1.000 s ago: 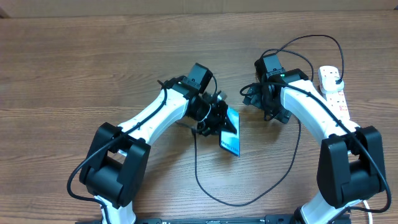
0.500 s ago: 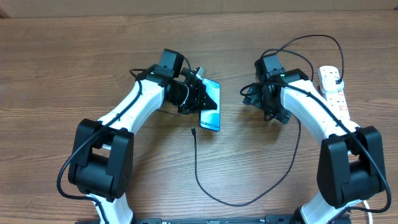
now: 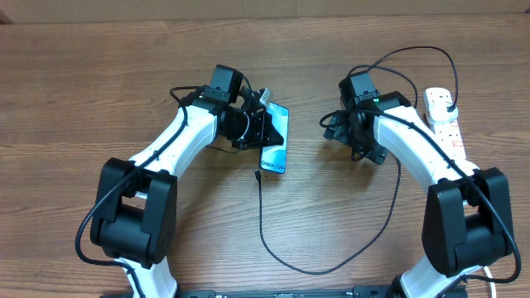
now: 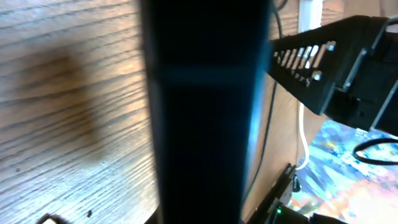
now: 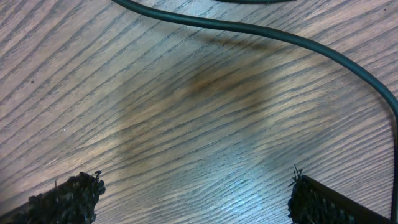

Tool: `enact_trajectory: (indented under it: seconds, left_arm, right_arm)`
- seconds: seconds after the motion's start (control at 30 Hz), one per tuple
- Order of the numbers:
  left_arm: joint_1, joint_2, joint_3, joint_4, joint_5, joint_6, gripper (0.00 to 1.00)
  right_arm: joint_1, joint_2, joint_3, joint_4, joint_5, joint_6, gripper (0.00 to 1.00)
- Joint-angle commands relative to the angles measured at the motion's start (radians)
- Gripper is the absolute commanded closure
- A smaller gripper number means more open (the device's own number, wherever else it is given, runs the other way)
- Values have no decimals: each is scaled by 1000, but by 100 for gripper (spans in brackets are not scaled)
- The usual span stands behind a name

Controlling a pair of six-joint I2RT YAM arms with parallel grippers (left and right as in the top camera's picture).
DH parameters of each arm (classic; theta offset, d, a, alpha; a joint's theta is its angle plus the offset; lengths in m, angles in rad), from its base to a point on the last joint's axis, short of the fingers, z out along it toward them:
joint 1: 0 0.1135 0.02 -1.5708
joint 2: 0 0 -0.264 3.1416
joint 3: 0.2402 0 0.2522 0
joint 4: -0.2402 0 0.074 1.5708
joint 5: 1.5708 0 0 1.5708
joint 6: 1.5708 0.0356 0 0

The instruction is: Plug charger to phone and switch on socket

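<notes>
My left gripper (image 3: pixel 262 132) is shut on the phone (image 3: pixel 277 147) and holds it tilted on edge over the table, blue screen facing right. In the left wrist view the phone (image 4: pixel 199 112) is a dark slab that hides my fingers. The charger's connector tip (image 3: pixel 258 175) lies on the wood just below the phone. Its black cable (image 3: pixel 308 270) loops toward the front, then runs back to the plug (image 3: pixel 448 102) in the socket strip (image 3: pixel 445 129) at the far right. My right gripper (image 3: pixel 335 129) is open and empty (image 5: pixel 193 199) above bare wood, with the cable (image 5: pixel 280 40) passing just beyond it.
The right arm (image 4: pixel 348 68) shows beside the phone in the left wrist view, with the strip's white cord (image 4: pixel 303 124) behind it. The cable arcs behind the right arm near the table's back edge (image 3: pixel 414 50).
My left gripper carried the phone back and to the left, closer to the cable's tip, and turned it. The right arm has not moved.
</notes>
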Motion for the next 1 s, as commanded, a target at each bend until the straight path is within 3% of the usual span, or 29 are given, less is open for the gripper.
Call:
enact_trajectory:
  seconds: [0.0,0.27,0.5,0.97]
  left_arm:
    - [30,-13,9,-5,79,33,96]
    - [193,-13,-29,-14,212,91,96]
    - [346,-13,-138,234,371,24,96]
    - [435,-13,-178,453,370,-78,96]
  right_arm:
    - [-2,-32,1,5,0,5,0]
    - [-2,-32,1,5,0,5,0]
    - [-2,-32,1,5,0,5,0]
    - [-2,-32,1,5,0,5,0]
